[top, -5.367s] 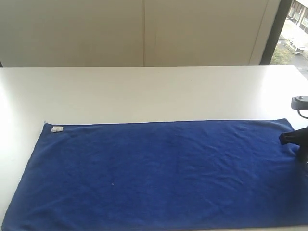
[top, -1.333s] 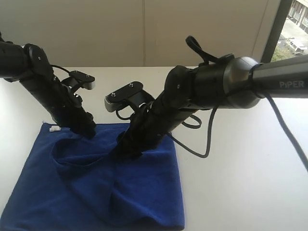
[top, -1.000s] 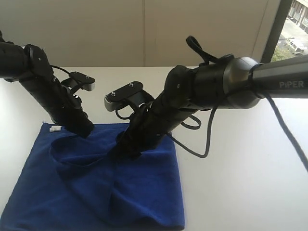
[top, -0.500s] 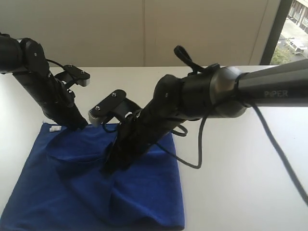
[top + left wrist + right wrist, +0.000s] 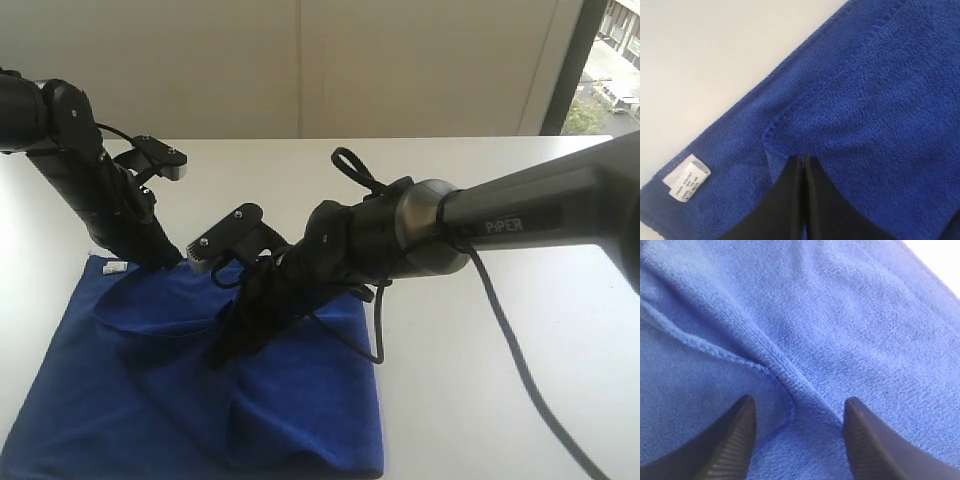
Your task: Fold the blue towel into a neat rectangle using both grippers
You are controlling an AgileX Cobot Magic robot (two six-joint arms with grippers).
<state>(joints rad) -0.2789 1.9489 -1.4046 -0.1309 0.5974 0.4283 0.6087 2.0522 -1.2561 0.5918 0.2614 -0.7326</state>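
1. Deep royal-blue soft microfibre towel (image 5: pixel 300 400): lies on the near left part of the table, doubled over itself into a rough, rumpled rectangle. The upper layer sags and wrinkles toward the near edge, and its right side ends in a fairly straight fold line.

2. My right gripper (image 5: pixel 222 352), black with ribbed pads: set down on the middle of the towel, reaching across from the right. In the right wrist view (image 5: pixel 797 407) its two fingers (image 5: pixel 732 440) stand spread apart with a raised ridge of blue cloth and a stitched hem running between them. The pads rest at the cloth but are not closed on it.

3. My right arm (image 5: pixel 520 205), grey tube lettered "PIPER" with a black jointed wrist: stretches from the right edge over the table, a looping black cable (image 5: pixel 500 330) hanging beneath it.

4. My left gripper (image 5: pixel 170 262), black: at the far left corner of the towel. In the left wrist view (image 5: pixel 801 165) its jaws are pressed together, pinching the corner of the folded-over upper layer.

5. Small white fabric tag (image 5: pixel 686 181): sewn at the far left corner of the lower layer, just beside the pinched corner, lying flat.

6. White flat tabletop (image 5: pixel 480 400): bare to the right of the towel and beyond it.

7. Pale beige wall panels (image 5: pixel 300 60): behind the table's far edge.
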